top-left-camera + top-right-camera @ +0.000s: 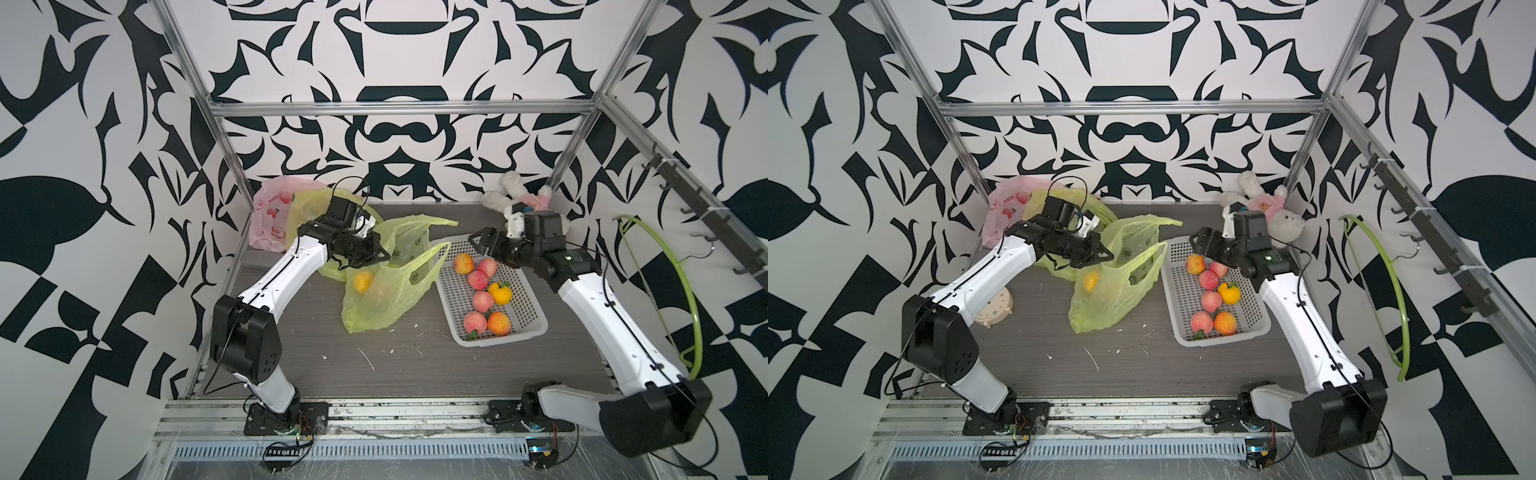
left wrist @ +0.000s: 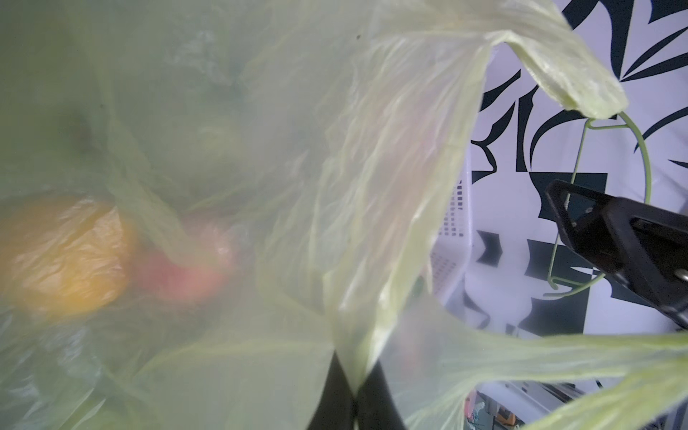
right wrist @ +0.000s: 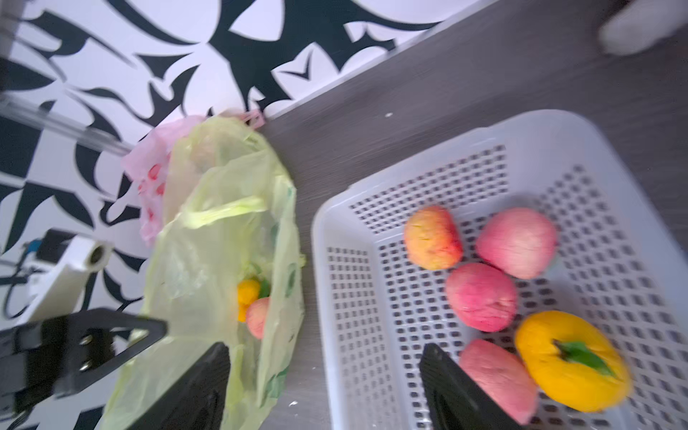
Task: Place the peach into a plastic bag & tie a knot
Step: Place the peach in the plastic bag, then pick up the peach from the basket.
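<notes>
One plastic bag (image 1: 382,307) is showing translucent yellow-green; basket (image 1: 451,291) is showing white gridwork; peaches (image 1: 478,279) are blushing pink-orange; walls (image 1: 395,124) are carrying black-and-white swirls.

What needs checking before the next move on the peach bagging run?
1. Left hand shut on the green bag rim: ok.
2. Peach inside the bag, beside a yellow fruit: ok.
3. Right hand open and empty, above the basket: ok.
4. Loose handle free to grab: ok.
5. Knot tied: not ok, the mouth is open.
6. Bag clear of the basket's rim: cannot tell.
</notes>
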`<state>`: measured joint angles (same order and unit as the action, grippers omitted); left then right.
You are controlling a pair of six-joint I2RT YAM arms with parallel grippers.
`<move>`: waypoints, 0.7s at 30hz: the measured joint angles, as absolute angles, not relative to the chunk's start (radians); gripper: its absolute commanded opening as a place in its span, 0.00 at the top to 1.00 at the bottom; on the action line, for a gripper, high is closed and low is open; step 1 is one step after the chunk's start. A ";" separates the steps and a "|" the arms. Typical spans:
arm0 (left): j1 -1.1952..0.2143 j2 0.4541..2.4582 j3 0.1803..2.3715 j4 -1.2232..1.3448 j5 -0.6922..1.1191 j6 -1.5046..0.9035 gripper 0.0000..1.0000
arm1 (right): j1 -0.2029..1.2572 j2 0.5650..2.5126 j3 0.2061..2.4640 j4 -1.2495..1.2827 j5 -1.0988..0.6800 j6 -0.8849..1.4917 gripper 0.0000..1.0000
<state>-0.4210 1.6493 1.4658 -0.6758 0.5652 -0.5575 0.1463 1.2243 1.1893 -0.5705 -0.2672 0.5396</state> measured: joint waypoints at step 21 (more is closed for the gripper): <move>-0.421 1.649 1.468 -0.677 0.566 -0.557 1.00 | 0.206 1.898 1.487 -0.628 -0.115 0.362 0.13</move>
